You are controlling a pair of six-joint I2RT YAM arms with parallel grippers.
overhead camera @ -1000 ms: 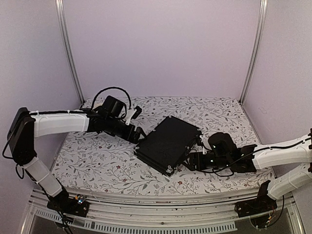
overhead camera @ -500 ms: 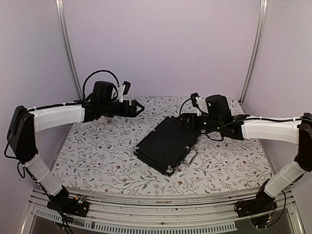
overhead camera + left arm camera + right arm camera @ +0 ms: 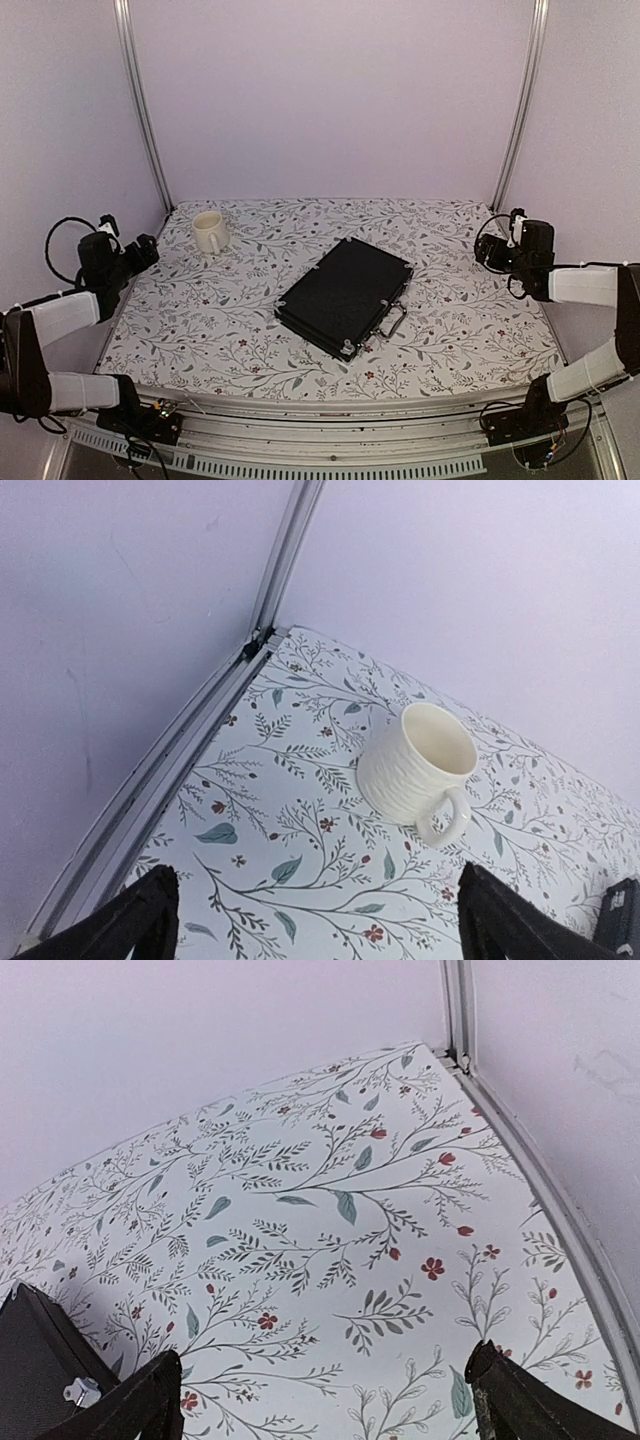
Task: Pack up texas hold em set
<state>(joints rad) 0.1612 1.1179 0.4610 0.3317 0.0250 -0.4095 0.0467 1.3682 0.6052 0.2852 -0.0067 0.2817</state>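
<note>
We find the black briefcase [image 3: 345, 297] lying flat and shut near the middle of the floral table [image 3: 200, 340], turned at an angle, with its metal handle [image 3: 393, 322] on the edge that faces the near right

Our left gripper [image 3: 320, 925] hangs over the table's left edge, well apart from the case, its fingers spread wide and holding nothing. Its camera looks across the cloth at the cream mug [image 3: 418, 763], which stands upright near the far left corner

Our right gripper [image 3: 325, 1405] hangs at the right edge, also well apart from the case, fingers parted just as wide and empty. In its view one corner of the case shows at the lower left, with a small metal fitting [image 3: 75, 1392] on it
</note>
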